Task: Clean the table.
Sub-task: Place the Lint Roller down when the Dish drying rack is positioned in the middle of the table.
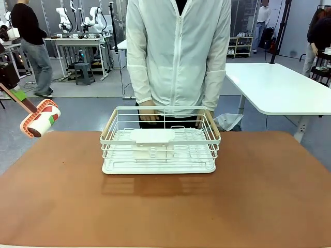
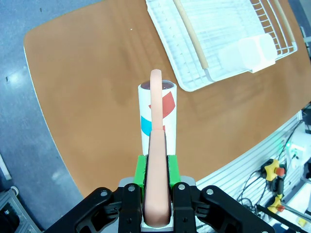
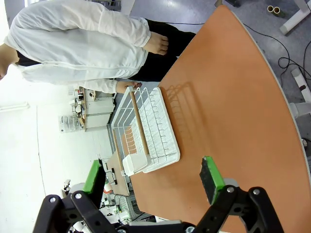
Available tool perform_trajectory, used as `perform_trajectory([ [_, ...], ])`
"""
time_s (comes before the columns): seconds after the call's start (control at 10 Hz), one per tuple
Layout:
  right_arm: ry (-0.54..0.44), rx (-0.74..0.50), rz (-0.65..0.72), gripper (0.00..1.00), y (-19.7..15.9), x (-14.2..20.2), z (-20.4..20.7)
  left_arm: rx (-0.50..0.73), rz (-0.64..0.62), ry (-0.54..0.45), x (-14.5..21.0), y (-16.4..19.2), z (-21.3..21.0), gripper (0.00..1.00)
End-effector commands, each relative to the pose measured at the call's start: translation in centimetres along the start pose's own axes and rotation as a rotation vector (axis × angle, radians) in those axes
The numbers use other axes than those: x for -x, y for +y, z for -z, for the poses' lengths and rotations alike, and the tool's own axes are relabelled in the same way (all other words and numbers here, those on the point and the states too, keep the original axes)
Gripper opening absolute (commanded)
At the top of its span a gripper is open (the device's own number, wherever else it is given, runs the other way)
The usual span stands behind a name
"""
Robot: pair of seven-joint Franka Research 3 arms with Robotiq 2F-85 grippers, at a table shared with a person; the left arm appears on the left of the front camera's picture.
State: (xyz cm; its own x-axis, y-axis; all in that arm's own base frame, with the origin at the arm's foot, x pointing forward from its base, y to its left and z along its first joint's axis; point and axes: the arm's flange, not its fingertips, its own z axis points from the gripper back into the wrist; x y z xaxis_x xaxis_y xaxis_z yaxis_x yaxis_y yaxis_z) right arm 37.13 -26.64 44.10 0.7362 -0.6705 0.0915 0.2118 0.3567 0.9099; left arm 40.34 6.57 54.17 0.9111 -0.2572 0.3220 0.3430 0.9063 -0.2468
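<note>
One lint roller [image 2: 157, 114] is clamped by the left gripper [image 2: 156, 167] over the table's [image 1: 269, 196] left edge | right gripper [image 3: 153, 179] is spread wide, nothing held | basket [image 1: 159, 140] is set mid-table

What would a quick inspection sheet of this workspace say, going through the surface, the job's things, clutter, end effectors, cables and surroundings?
Surface: the table, reddish-brown, no dirt that I can make out.
Job's things: lint roller held above the table's left edge.
Clutter: white wire basket in the middle, person's hands at its far rim.
End effectors: left end effector shut on the roller's handle; right end effector open, holding nothing.
Cables: cables on the floor beside the table.
Surroundings: person in a white jacket; white table behind.
</note>
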Motion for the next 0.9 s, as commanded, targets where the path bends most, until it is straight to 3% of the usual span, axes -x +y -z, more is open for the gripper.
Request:
perform_trajectory([
  [0.0, -0.008, -0.019, -0.010, 1.00, 0.2, -0.1, 0.0, 0.000, 0.000, 0.000, 0.0, 0.0, 0.0, 0.21],
  [0.1, -0.008, -0.019, -0.010, 1.00, 0.2, -0.1, 0.0, 0.013, -0.090, 0.003, -0.5, -0.5, -0.1, 0.21],
  [0.4, -0.008, -0.019, -0.010, 1.00, 0.2, -0.1, 0.0, -0.105, -0.719, 0.058, -3.5, -2.3, -0.5, 0.21],
  [0.5, -0.008, -0.019, -0.010, 1.00, 0.2, -0.1, 0.0, -0.192, -1.016, 0.062, -5.1, -2.7, 0.1, 0.21],
  [0.6, -0.008, -0.019, -0.010, 1.00, 0.2, -0.1, 0.0, -0.232, -1.209, 0.069, -6.3, -2.6, 0.5, 0.21],
  [0.8, -0.008, -0.019, -0.010, 1.00, 0.2, -0.1, 0.0, -0.234, -1.428, 0.021, -7.7, -2.6, 1.5, 0.21],
])
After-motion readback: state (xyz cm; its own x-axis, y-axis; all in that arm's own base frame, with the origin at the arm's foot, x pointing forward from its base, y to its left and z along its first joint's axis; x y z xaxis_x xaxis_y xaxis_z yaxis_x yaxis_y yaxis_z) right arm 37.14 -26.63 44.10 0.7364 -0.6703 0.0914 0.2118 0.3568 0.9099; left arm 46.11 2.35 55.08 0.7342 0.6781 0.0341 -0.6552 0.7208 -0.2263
